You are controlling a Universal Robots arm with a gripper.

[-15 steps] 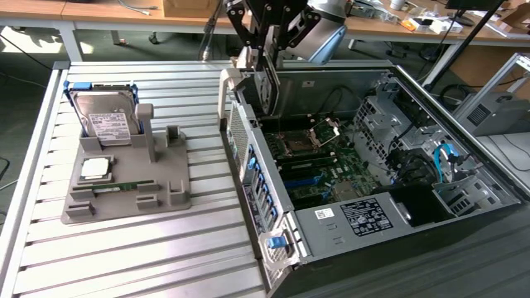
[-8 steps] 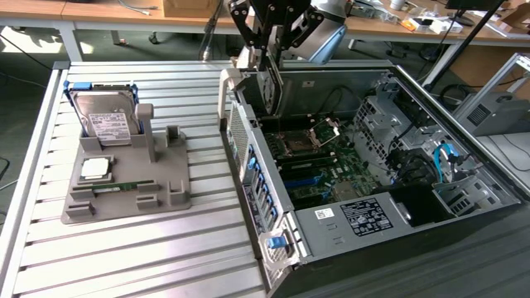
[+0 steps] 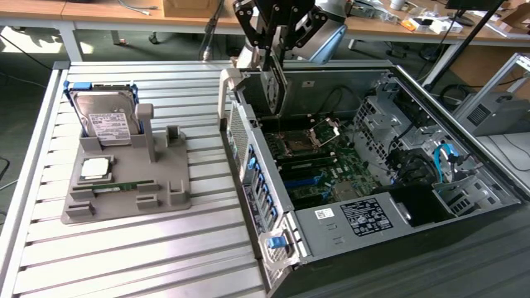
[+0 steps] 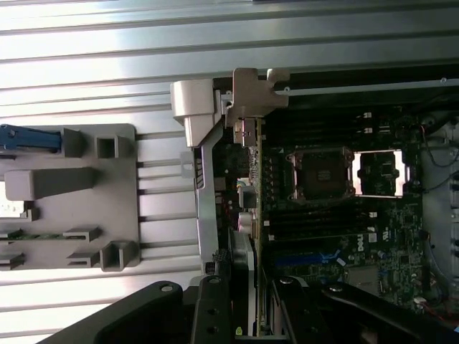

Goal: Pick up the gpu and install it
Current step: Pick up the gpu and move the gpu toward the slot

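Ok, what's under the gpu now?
Held by the gripper, the gpu hangs over the motherboard, beside the CPU socket. What lies directly below is hidden by the card.

The arm (image 3: 321, 28) was cut off by the exterior view's top edge. The gpu (image 3: 276, 87) hung in the gripper (image 3: 272, 56) with its fan side seen at an angle, so its other face couldn't be read. Whether its lower edge touched the motherboard (image 3: 319, 167) couldn't be told. In the wrist view the dark fingers (image 4: 211, 312) ran off the picture's edge and hid where they met the card, and the gpu covered a strip of motherboard. The parts tray (image 4: 72, 208) was cropped at the picture's edge, as was the blue hard drive bracket (image 4: 29, 137). Print on the hard drive (image 3: 106, 124) and the power supply label (image 3: 368, 217) was too small to read. The computer case (image 3: 242, 133) had its near corner cropped by the exterior view's bottom edge.
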